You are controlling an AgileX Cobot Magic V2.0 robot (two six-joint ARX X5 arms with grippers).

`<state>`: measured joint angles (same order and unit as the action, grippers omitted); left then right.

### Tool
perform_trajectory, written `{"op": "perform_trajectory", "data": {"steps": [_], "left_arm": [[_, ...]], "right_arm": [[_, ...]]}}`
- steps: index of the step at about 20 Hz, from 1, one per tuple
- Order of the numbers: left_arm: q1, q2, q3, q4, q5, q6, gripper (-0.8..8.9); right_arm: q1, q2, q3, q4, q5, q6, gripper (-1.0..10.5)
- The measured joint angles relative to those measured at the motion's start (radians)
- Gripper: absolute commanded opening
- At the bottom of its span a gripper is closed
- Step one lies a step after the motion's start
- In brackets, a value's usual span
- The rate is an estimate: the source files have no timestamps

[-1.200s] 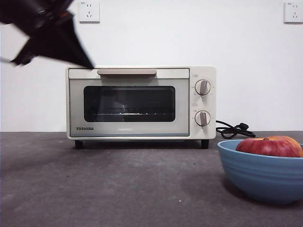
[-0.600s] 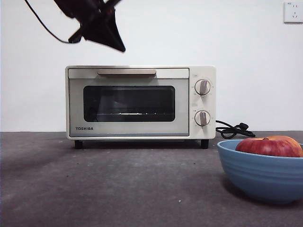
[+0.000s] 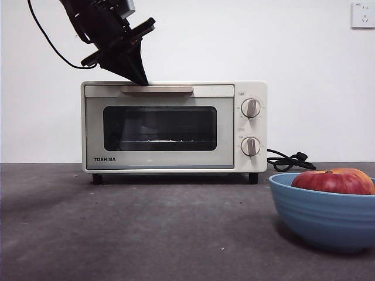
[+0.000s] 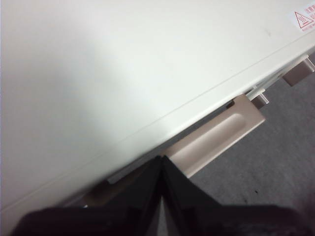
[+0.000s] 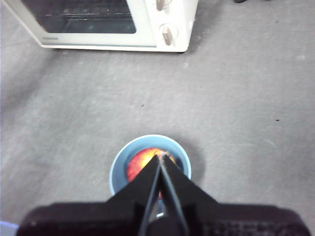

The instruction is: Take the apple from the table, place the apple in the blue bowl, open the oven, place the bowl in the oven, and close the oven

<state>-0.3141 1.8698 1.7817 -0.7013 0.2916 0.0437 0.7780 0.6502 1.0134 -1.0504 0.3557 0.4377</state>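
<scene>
The cream-white oven (image 3: 176,161) stands at the back of the table (image 3: 146,228) with its door closed. My left gripper (image 3: 142,81) comes down from the upper left, shut, its tip at the oven's top front edge just above the left part of the beige handle (image 3: 157,89). In the left wrist view the shut left gripper (image 4: 161,158) points at the handle (image 4: 216,137) below the oven top (image 4: 123,73). The apple (image 3: 334,180) lies in the blue bowl (image 3: 322,216) at the front right. My right gripper (image 5: 160,158) hangs shut, high above the apple (image 5: 138,166) and the bowl (image 5: 117,169).
Two round knobs (image 3: 251,108) sit on the oven's right side. A black cord (image 3: 287,161) lies coiled on the table behind the bowl. A wall socket (image 3: 363,14) is high on the white wall. Open table stretches between oven and bowl.
My left gripper has swung in from the upper left, moving right and then down, until its tip is at the oven's top edge by the handle. Bowl, apple and oven have not moved.
</scene>
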Motion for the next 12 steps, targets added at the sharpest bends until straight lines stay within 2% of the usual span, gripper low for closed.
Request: {"op": "perform_trajectory", "data": {"steps": [5,8,12], "left_arm": [[-0.011,-0.003,0.019,-0.103,-0.015,0.037,-0.06],[-0.048,-0.016,0.022,-0.172,-0.101,0.069,-0.06],[-0.081,-0.022,0.016,-0.194,-0.153,0.072,-0.06]], "right_arm": [[0.000,0.000,0.000,0.028,0.060,0.000,-0.1],[0.000,0.000,0.000,0.056,0.036,0.001,-0.1],[0.000,-0.009,0.005,0.053,0.010,0.013,-0.1]]}}
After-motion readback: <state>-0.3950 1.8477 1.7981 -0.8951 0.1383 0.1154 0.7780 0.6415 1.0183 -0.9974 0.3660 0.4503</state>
